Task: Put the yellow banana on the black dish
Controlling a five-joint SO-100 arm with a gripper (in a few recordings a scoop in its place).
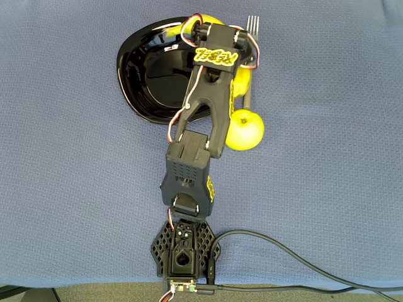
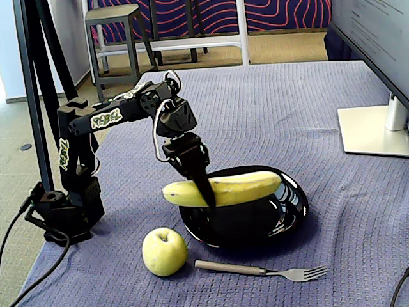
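Fingers of the hand (image 2: 206, 195) are closed on the yellow banana (image 2: 223, 188), holding it level above the black dish (image 2: 291, 211), one end past the dish's left rim. Near the dish on the blue-clothed table (image 2: 275, 102) lie a yellow-green apple (image 2: 164, 251) and a grey fork (image 2: 262, 271).

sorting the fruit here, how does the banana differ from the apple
The yellow banana is long and curved; the apple is round. The banana is bright yellow, the apple a paler yellow-green. The banana is held in the pincer over the black dish; the apple sits on the cloth beside a fork. Both are whole fruit.
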